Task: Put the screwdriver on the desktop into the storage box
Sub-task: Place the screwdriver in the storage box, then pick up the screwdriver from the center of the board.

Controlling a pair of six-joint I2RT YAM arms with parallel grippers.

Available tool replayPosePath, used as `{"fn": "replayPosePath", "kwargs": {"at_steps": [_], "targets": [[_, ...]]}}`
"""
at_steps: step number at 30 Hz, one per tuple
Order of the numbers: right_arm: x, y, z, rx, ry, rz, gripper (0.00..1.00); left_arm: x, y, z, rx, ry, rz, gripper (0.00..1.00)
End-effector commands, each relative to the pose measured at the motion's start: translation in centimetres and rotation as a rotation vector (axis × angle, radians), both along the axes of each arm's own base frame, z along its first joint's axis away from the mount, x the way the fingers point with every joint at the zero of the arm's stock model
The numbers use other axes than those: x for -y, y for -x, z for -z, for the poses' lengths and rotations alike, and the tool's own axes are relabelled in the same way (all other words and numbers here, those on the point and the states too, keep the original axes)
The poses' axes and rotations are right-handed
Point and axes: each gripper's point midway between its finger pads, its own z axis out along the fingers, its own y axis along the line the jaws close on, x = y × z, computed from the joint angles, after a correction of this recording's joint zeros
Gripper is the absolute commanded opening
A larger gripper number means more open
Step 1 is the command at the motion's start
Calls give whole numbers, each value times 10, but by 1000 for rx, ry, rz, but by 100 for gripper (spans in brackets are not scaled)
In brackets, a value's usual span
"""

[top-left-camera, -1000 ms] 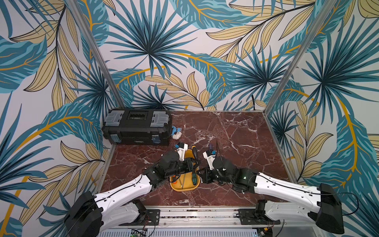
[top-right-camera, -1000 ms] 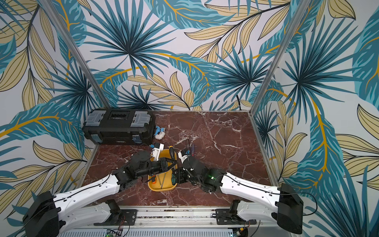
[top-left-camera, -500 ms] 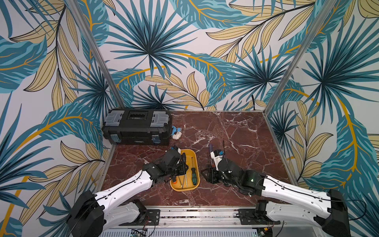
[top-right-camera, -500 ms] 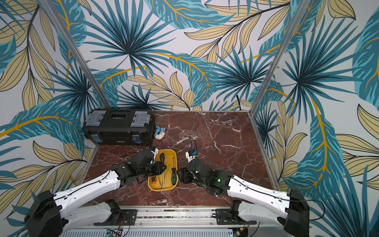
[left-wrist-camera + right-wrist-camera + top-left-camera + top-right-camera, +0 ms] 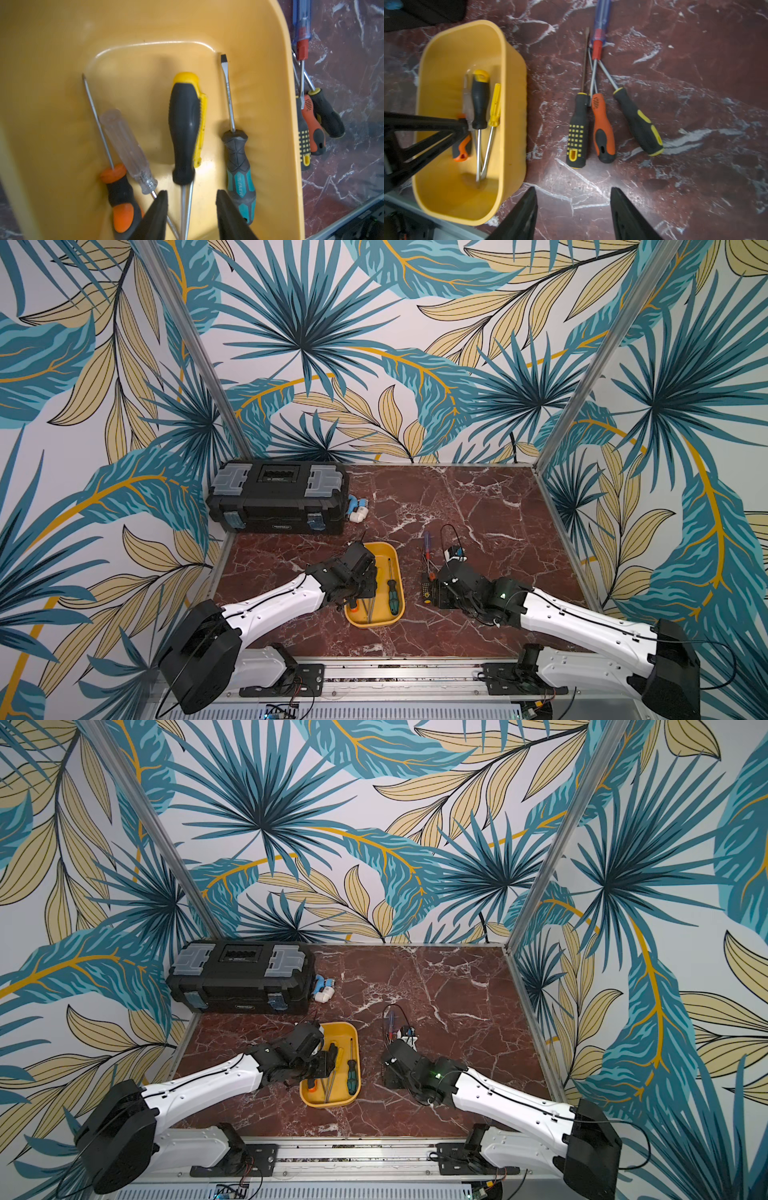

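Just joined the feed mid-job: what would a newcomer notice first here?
The yellow storage box near the front of the table, already holding several screwdrivers, with the left gripper open just above them. Beside it, four more screwdrivers lie bunched on the dark marbled desktop, the open right gripper hovering empty by their handle ends. Loud tropical-leaf wallpaper surrounds everything.

Teal-and-grey screwdriver (image 5: 239, 166), left wrist view: white brand lettering on the teal handle band, too blurred to read. Its shaft (image 5: 228, 93): faint engraved marking, illegible. Black toolbox (image 5: 276, 497): small front plate (image 5: 281, 526), print too small to read.
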Motion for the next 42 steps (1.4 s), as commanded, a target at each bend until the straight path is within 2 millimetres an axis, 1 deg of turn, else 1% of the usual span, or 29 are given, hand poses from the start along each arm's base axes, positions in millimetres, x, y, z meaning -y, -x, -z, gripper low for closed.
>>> {"fn": "replayPosePath", "kwargs": {"at_steps": [1, 4, 7, 9, 14, 16, 21, 23, 27, 32, 36, 39, 42], "targets": [[6, 0, 6, -59, 30, 1, 56, 5, -13, -28, 73, 28, -4, 48], [-1, -5, 11, -91, 44, -17, 49, 2, -12, -38, 86, 32, -11, 50], [-14, -9, 18, -135, 60, -46, 46, 1, -12, -53, 109, 53, -17, 50], [-18, -12, 24, -153, 81, -47, 45, 0, -12, -65, 130, 71, -27, 50], [-18, -22, 39, -166, 143, -16, 44, -4, -8, -100, 196, 164, -60, 50], [-21, -24, 45, -183, 153, -18, 44, -5, -5, -110, 218, 206, -74, 50], [-27, -25, 61, -207, 156, -23, 41, -9, 1, -126, 257, 300, -108, 51], [-29, -25, 67, -218, 153, -24, 40, -9, 3, -128, 265, 330, -113, 51], [-31, -24, 80, -240, 155, -18, 37, -11, 7, -123, 257, 352, -124, 52], [-29, -20, 95, -264, 163, -10, 36, -10, 13, -112, 224, 354, -113, 52], [-24, -18, 104, -276, 180, 0, 33, -14, 18, -102, 210, 346, -115, 53], [-23, -16, 109, -285, 187, -1, 24, -17, 19, -96, 202, 333, -120, 54], [-24, -15, 109, -283, 178, -5, 16, -15, 19, -95, 196, 327, -113, 55]]}}
